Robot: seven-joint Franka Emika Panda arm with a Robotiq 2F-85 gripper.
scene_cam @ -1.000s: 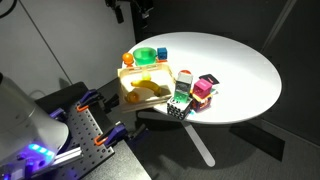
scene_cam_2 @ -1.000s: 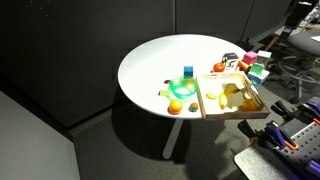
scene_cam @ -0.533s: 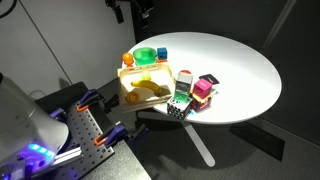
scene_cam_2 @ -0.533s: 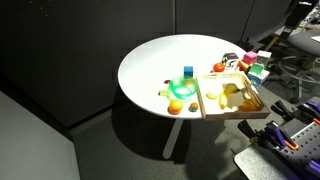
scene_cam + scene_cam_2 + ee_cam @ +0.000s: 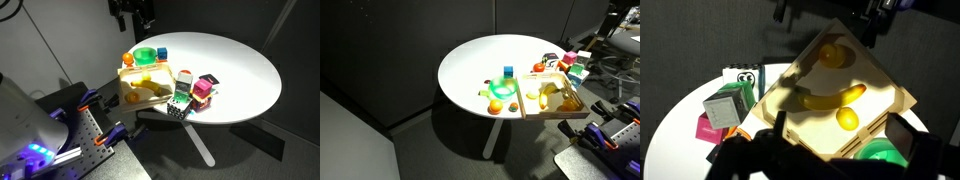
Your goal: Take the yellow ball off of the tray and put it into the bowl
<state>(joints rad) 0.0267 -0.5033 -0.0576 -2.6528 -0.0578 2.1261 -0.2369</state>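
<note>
In an exterior view the gripper [image 5: 133, 12] is cut off by the top edge. The yellow pieces in the tray [image 5: 135, 78] there run together, too small to tell apart. In the wrist view the bowl [image 5: 878, 155] is partly hidden by the gripper, and a blurred dark shape [image 5: 770, 160] hides the tray's near rim.

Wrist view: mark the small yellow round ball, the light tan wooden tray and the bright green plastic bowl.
small yellow round ball [image 5: 847, 119], wrist view, centre of the ball.
light tan wooden tray [image 5: 878, 88], wrist view, bare floor.
bright green plastic bowl [image 5: 878, 154], wrist view, visible green edge.
</note>
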